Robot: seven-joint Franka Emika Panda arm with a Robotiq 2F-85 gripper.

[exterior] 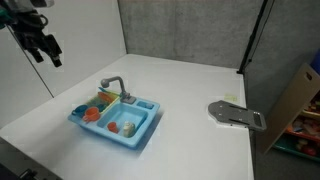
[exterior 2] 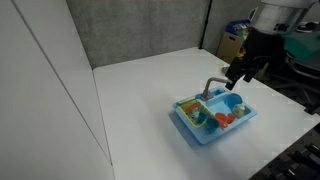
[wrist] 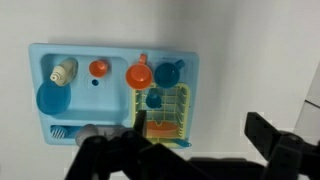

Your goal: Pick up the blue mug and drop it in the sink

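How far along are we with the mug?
Nothing is done: the blue mug sits by the rack of the sink, outside the basin. In hand: the gripper hangs open, empty, well above. Left: descend, grasp the mug, drop it in the basin.

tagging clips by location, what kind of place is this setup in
Probably a lab or office workspace rather than a real kitchen. A white table is backed by grey partition panels, and the sink on it is only a small light-blue plastic toy.
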